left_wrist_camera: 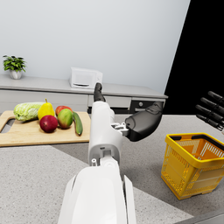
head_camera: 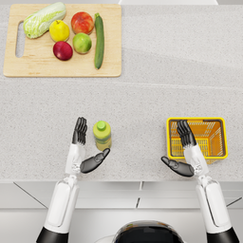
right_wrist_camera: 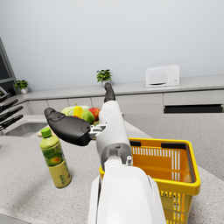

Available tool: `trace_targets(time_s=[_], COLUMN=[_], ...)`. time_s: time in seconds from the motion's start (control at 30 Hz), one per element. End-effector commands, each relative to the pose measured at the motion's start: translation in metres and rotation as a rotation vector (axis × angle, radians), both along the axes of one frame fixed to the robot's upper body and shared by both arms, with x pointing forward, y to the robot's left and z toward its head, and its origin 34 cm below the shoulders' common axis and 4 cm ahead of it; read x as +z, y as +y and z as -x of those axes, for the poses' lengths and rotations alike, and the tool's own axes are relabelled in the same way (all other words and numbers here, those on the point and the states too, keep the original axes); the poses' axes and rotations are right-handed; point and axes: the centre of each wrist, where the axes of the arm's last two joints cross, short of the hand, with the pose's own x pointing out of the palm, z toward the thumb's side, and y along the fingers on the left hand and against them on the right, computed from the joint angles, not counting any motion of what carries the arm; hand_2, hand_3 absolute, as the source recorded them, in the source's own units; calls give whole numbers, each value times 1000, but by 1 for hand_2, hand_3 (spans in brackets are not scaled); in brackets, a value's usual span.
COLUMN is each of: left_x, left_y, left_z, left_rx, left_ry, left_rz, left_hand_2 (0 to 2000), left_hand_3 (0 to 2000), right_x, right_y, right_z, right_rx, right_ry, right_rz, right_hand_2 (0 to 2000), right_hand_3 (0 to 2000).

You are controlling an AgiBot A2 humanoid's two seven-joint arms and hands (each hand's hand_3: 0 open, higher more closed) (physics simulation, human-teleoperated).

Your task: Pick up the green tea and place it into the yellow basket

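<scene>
The green tea bottle (head_camera: 101, 135), yellow-green with a green cap, stands upright on the counter. My left hand (head_camera: 79, 148) is open right beside it, fingers to the bottle's left and thumb below it, with no clear contact. In the left wrist view the left hand (left_wrist_camera: 114, 118) and forearm hide the bottle. The yellow basket (head_camera: 225, 137) stands to the right, empty. My right hand (head_camera: 187, 152) is open, its fingers over the basket's left rim. The right wrist view shows the bottle (right_wrist_camera: 55, 159), the right hand (right_wrist_camera: 98, 124) and the basket (right_wrist_camera: 175, 175).
A wooden cutting board (head_camera: 61, 69) at the back left carries a cabbage (head_camera: 43, 19), a cucumber (head_camera: 98, 40) and several round fruits. The counter's front edge runs just behind my wrists. A microwave (left_wrist_camera: 85, 78) and a potted plant (left_wrist_camera: 14, 66) stand on a far counter.
</scene>
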Motion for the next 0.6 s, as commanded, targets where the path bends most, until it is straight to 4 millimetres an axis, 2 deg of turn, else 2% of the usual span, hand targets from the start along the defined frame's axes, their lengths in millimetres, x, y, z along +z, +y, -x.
trace_targets(time_s=[0.03,0.37,0.4,0.43,0.5,0.6], left_x=[0,0,-6,-3,2,-13], left_y=[0,0,-6,-4,0,1], left_z=[0,0,-1,-3,-8,-17], left_rx=[0,0,-21,-31,-32,-22], left_ry=[0,0,24,-21,-80,-57], left_rz=[0,0,-7,3,22,-15], left_hand_2=[0,0,0,0,0,0], left_hand_3=[0,0,0,0,0,0], right_x=[0,0,0,-6,5,5], right_y=[0,0,0,6,5,-4], right_z=[0,0,0,-1,0,0], right_rx=[0,0,0,21,-38,-124], right_ry=[0,0,0,24,-52,-89], right_rz=[0,0,0,7,-45,-35], right_hand_2=[0,0,0,0,0,0], right_hand_3=[0,0,0,0,0,0])
